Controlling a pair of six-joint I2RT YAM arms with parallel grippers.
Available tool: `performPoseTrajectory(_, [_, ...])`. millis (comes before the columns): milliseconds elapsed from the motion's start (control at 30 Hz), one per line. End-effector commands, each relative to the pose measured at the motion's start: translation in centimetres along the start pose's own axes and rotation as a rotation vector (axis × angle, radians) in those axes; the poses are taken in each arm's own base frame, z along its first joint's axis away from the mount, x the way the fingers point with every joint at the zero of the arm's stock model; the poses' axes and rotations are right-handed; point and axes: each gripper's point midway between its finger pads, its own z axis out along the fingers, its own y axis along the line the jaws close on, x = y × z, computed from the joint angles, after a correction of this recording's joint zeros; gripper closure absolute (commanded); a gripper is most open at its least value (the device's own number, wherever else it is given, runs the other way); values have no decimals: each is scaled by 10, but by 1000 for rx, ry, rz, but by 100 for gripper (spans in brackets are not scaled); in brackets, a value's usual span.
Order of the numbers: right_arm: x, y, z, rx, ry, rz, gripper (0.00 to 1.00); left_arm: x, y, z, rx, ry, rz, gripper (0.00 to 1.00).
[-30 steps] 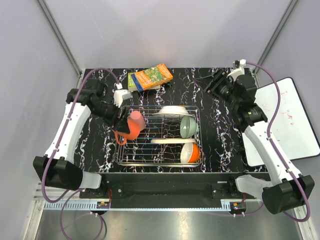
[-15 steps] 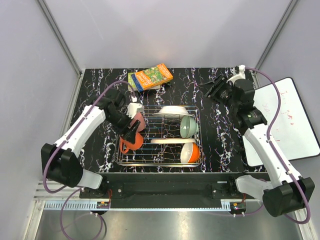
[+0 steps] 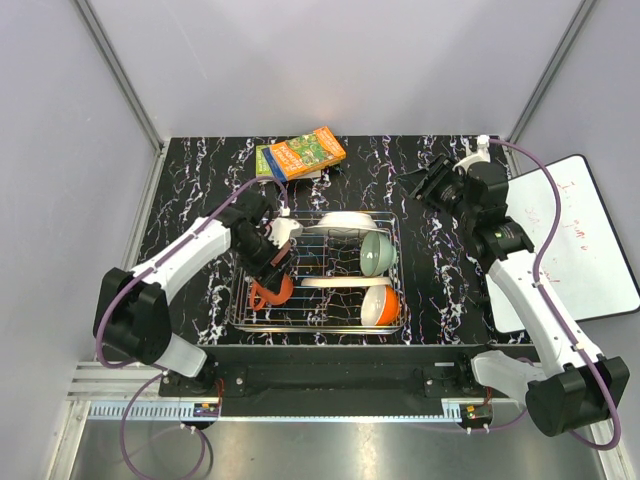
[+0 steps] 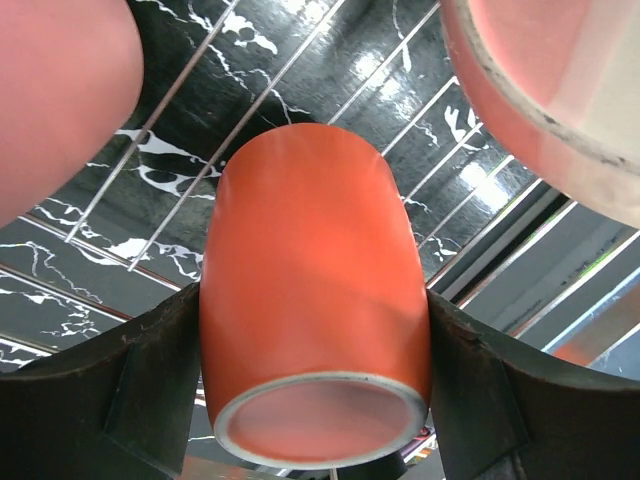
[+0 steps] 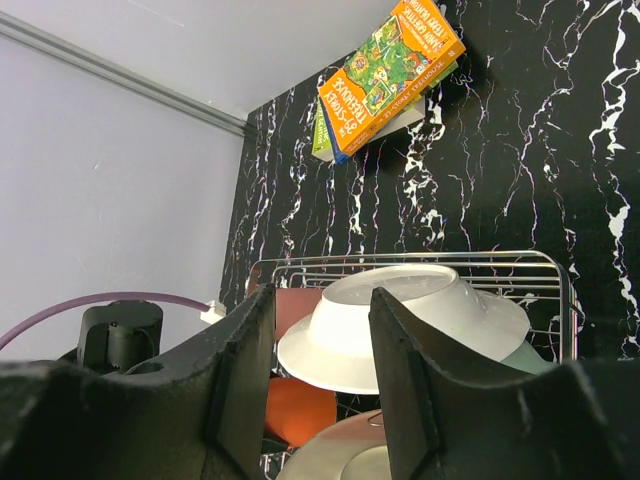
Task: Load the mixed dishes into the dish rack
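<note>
The tabletop is black marble-patterned, streaked with white veins. Directly on it, near the middle and toward the near edge, sits the dish rack, a shallow rectangular basket of shiny wire grid. At the far edge, well apart from the rack, lies a small stack of colourful books, set at an angle.

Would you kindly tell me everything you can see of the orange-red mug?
The mug is glossy orange-red, ceramic by its look, barrel-shaped, with a pale ring on its base. It is held on its side, base towards the wrist camera, between the dark fingers of the left gripper, over the left end of the wire dish rack.
</note>
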Motion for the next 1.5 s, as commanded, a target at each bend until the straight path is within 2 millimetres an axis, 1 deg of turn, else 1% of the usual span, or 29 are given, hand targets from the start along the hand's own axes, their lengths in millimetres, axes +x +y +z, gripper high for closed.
performPoseTrajectory(0, [-9,1,-4,-1,-40,-16,50,-15,8,-1,-62,-52,31,100])
performPoseTrajectory(233, [-8,-1,-3,2,-37,-9,50,-7,12,10,-97,4,52,100])
performPoseTrajectory(400, [-6,-2,-2,4,-31,-6,50,-1,9,15,-97,32,69,100])
performPoseTrajectory(433, [-7,-2,-3,4,-35,-7,49,0,9,16,-96,40,71,98])
performPoseTrajectory(467, [-7,-2,-3,5,-34,-6,47,2,9,16,-93,47,70,89])
performPoseTrajectory(567, [-8,-2,-3,4,-35,-5,44,3,7,14,-92,53,79,57])
performPoseTrajectory(633, [-7,-2,-3,6,-33,-5,43,0,7,9,-97,40,91,53])
performPoseTrajectory(733, [-7,-3,-3,10,-32,-4,41,-4,6,1,-111,24,102,37])
performPoseTrajectory(767, [-6,-4,-3,12,-30,-3,40,-4,6,-1,-112,26,105,29])
performPoseTrajectory(800, [-6,-4,-3,12,-30,-3,39,-6,5,-5,-114,18,109,14])
performPoseTrajectory(867, [-6,-4,-4,14,-30,-5,39,-6,2,-9,-111,13,105,1])
performPoseTrajectory(967, [-5,-7,-4,26,-27,-11,36,-9,-3,-21,-113,-14,106,1])
performPoseTrajectory(1000, [-5,-7,-5,26,-27,-14,34,-14,-5,-26,-114,-36,103,1])
performPoseTrajectory(1067, [-4,-9,-5,36,-22,-19,27,-15,-10,-33,-104,-48,100,1])
performPoseTrajectory(1100, [-3,-11,-5,41,-17,-25,22,-20,-14,-40,-99,-71,100,1])
performPoseTrajectory(1133, [-2,-12,-6,48,-17,-30,13,-21,-17,-44,-92,-73,95,1])
performPoseTrajectory(1167, [-2,-13,-6,52,-14,-35,9,-24,-20,-50,-88,-91,97,1])
performPoseTrajectory(1200, [-1,-15,-7,58,-9,-48,3,-32,-26,-58,-72,-124,103,1])
performPoseTrajectory(1233, [-1,-15,-8,58,-6,-54,0,-34,-30,-65,-63,-134,108,1])
performPoseTrajectory(1267, [0,-15,-9,61,-3,-66,0,-44,-35,-79,-64,-176,125,1])
performPoseTrajectory(1300, [2,-18,-10,69,8,-72,0,-48,-39,-86,-55,-197,139,1])
performPoseTrajectory(1333, [4,-15,-10,60,21,-80,0,-49,-43,-93,-54,-206,147,1])
performPoseTrajectory(1367, [5,-14,-11,53,33,-104,0,-58,-46,-110,-70,-251,163,1])
performPoseTrajectory(1400, [10,-17,-12,63,62,-110,0,-59,-44,-116,-96,-255,164,1])
performPoseTrajectory(1433, [13,-11,-14,41,90,-119,0,-56,-44,-124,-112,-252,162,1])
performPoseTrajectory(1467, [17,-10,-16,31,113,-137,0,-58,-43,-133,-137,-270,170,1])
